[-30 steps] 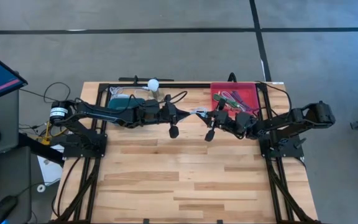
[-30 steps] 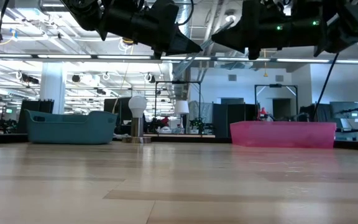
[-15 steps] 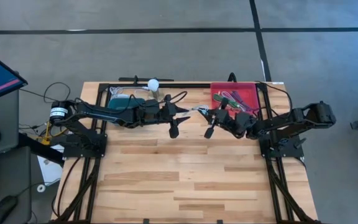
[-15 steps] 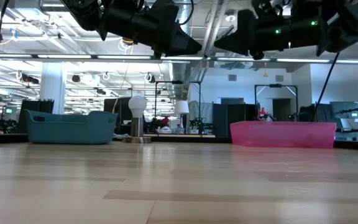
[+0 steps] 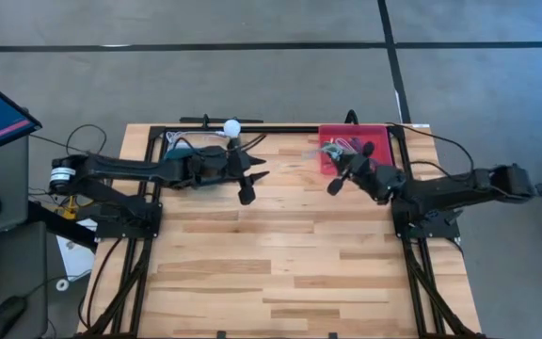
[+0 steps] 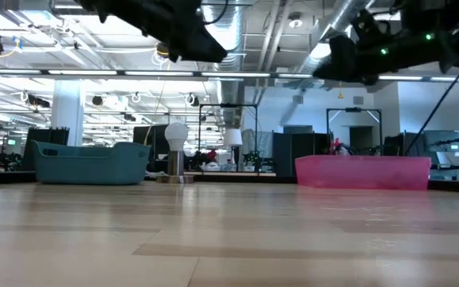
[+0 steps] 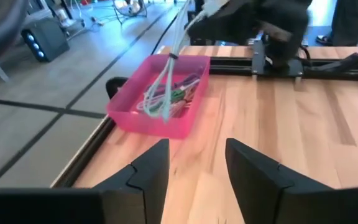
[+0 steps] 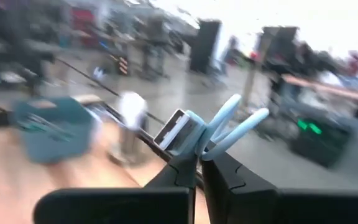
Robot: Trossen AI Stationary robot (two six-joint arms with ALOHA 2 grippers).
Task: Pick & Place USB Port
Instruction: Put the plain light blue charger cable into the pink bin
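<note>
Right hand pinching USB cable

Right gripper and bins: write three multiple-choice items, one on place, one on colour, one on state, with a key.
1. Where is the right gripper?
A. at the left side of the pink bin, above the table
B. over the teal bin
C. at the table's near edge

2. What colour is the cable in the right gripper?
A. red
B. light blue
C. black

3. How do the left gripper's fingers stand?
A. shut on a cable
B. shut, empty
C. open, empty

Key: 1 A, the high view shows it by that bin. 2 B, the right wrist view shows pale blue strands and a silver USB plug. 3 C, bare wood shows between them.
</note>
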